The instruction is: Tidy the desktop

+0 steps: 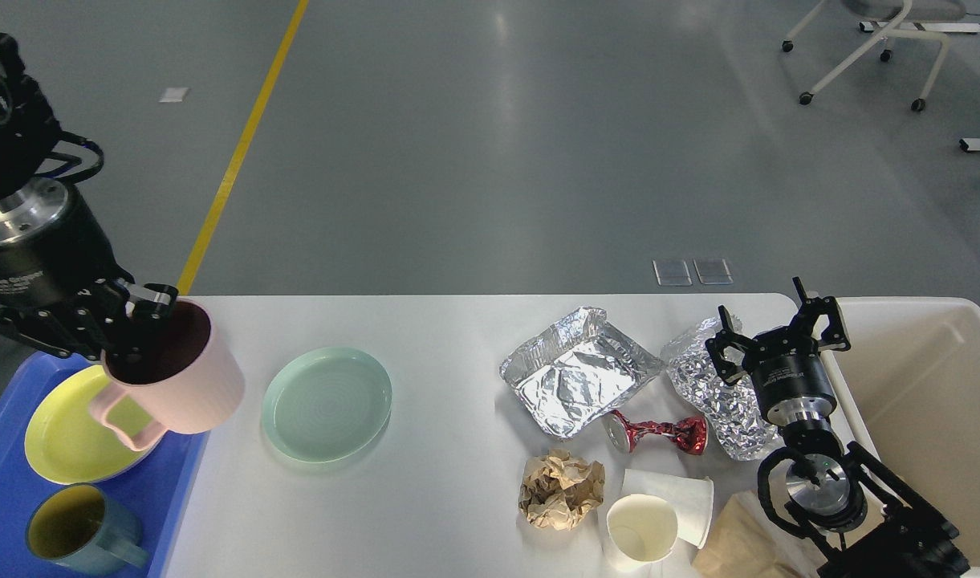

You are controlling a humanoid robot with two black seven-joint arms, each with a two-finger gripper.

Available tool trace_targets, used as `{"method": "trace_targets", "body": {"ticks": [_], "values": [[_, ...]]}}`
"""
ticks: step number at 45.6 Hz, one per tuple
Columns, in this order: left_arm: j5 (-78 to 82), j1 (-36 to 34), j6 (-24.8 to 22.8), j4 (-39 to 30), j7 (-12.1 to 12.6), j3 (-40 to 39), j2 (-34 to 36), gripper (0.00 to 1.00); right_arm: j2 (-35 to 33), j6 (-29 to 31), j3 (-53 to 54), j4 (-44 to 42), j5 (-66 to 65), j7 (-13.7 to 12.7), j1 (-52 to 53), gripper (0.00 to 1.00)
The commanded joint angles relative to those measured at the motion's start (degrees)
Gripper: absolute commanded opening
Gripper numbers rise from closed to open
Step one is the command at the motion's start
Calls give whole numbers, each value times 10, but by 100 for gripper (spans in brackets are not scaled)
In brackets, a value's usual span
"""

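Left jaws (pixel 128 321) pinch the pink mug's (pixel 176 377) rim, tray-bound (pixel 8 514) at nine o'clock; right jaws (pixel 778 337) spread idle over foil (pixel 714 401).

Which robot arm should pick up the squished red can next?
Probably the right. Its open end effector hovers near the crushed red can, with the cream bin beside it. The left end effector is busy holding the pink mug over the blue tray.
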Motion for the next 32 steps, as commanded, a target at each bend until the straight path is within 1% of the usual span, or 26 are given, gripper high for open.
{"method": "trace_targets", "body": {"ticks": [1, 5, 10, 16, 20, 26, 27, 32], "values": [[71, 30, 0, 44, 0, 9, 90, 1, 0, 0, 0, 0, 0, 0, 0, 100], [119, 57, 0, 80, 0, 11, 158, 2, 0, 0, 0, 0, 0, 0, 0, 100], [162, 99, 0, 138, -1, 10, 225, 2, 0, 0, 0, 0, 0, 0, 0, 100], [204, 174, 0, 217, -5, -4, 289, 2, 0, 0, 0, 0, 0, 0, 0, 100], [222, 224, 0, 267, -5, -33, 330, 2, 0, 0, 0, 0, 0, 0, 0, 100], [233, 351, 0, 329, -5, -109, 366, 3, 0, 0, 0, 0, 0, 0, 0, 100], [234, 397, 0, 353, -5, -146, 368, 3, 0, 0, 0, 0, 0, 0, 0, 100], [234, 517, 0, 410, -5, -236, 370, 3, 0, 0, 0, 0, 0, 0, 0, 100]]}}
